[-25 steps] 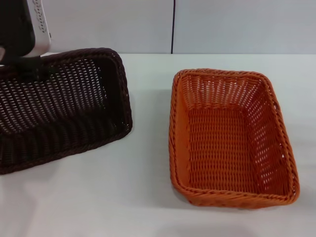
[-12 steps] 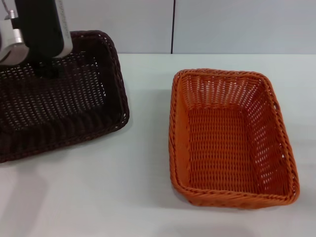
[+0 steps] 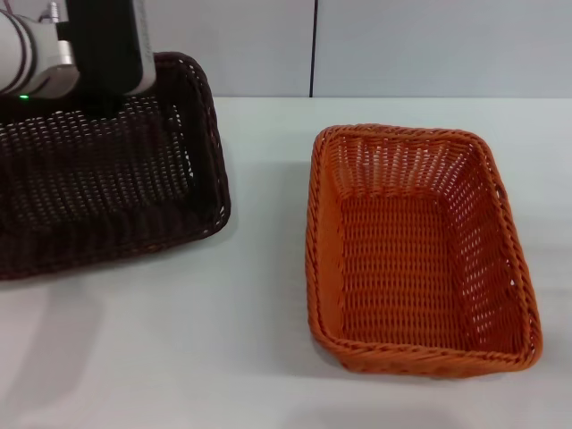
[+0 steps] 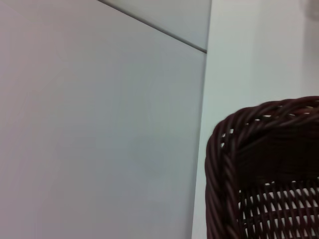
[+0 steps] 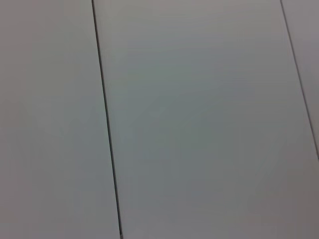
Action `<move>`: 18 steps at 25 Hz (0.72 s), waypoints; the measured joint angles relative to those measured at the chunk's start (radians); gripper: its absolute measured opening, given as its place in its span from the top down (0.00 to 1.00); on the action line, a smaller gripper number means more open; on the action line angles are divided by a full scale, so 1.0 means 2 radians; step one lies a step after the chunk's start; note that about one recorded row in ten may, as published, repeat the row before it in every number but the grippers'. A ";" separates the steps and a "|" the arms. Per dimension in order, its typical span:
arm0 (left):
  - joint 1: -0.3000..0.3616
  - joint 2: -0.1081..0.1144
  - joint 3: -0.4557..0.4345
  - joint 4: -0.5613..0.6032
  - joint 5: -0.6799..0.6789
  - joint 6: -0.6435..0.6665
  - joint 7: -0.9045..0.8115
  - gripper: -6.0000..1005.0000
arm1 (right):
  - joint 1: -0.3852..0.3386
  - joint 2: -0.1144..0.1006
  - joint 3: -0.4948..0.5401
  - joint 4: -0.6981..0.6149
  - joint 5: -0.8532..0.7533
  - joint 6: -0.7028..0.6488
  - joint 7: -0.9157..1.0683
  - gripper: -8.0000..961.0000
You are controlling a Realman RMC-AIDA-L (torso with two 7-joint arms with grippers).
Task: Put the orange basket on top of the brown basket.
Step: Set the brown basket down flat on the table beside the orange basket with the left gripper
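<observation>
The orange basket [image 3: 420,250] stands upright and empty on the white table, right of centre. The brown basket [image 3: 107,197] is at the far left, partly cut off by the picture's edge. My left gripper [image 3: 101,100] comes down from the upper left onto the brown basket's far rim with its jaws open. Its black body hides the fingertips. The left wrist view shows a corner of the brown basket's braided rim [image 4: 234,149] close up. My right gripper is out of view, and its wrist view shows only wall panels.
The white table [image 3: 259,340] runs between and in front of the two baskets. A pale panelled wall [image 3: 402,45] with a dark vertical seam stands behind the table.
My left arm has swung in over the brown basket's far rim. The brown basket has moved with it, up and to the left, and now lies flatter. The orange basket has not moved.
</observation>
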 joint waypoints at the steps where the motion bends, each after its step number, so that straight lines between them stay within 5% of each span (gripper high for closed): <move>1: -0.005 0.000 -0.001 0.011 0.000 0.010 0.008 0.42 | 0.002 0.000 0.000 0.001 0.001 -0.002 0.000 0.32; 11: -0.050 0.001 -0.032 0.060 -0.023 -0.054 0.081 0.74 | 0.003 0.000 0.002 0.002 0.001 -0.008 0.000 0.32; 18: -0.065 -0.001 -0.034 0.047 -0.034 -0.103 0.080 0.78 | 0.005 -0.001 0.003 0.003 0.001 -0.013 0.000 0.32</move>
